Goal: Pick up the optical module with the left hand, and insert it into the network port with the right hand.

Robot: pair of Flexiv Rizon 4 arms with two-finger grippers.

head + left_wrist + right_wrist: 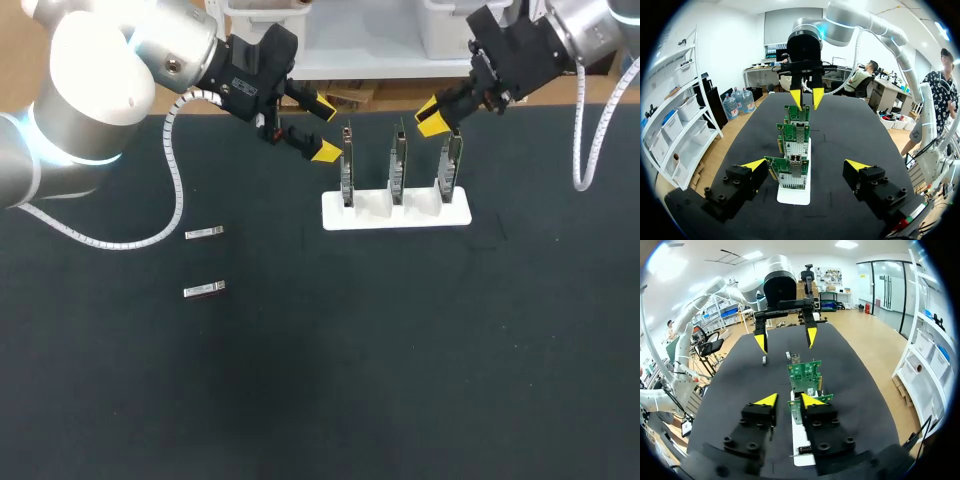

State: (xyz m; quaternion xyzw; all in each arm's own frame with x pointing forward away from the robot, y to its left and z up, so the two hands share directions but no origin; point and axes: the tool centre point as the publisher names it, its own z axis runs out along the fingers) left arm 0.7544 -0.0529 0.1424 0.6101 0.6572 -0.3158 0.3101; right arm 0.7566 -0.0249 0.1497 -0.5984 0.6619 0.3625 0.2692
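Note:
Two small silver optical modules [204,233] [204,290] lie on the black table at the left; the right wrist view shows them as one module [764,360] and another [788,355] far ahead. Three green network cards [398,165] stand upright in a white holder [335,215]. My left gripper [325,128] hangs wide open just left of the leftmost card, holding nothing; in its own view the left gripper [806,165] straddles the nearest card [790,172]. My right gripper [432,117] hovers by the top of the rightmost card, slightly open and empty. In its own view the right gripper [788,400] has the card [805,374] just ahead.
The white holder [794,195] runs in a line between my two grippers. The black mat spreads wide in front of the holder and around the modules. Each arm's white coiled cable [178,190] hangs above the table.

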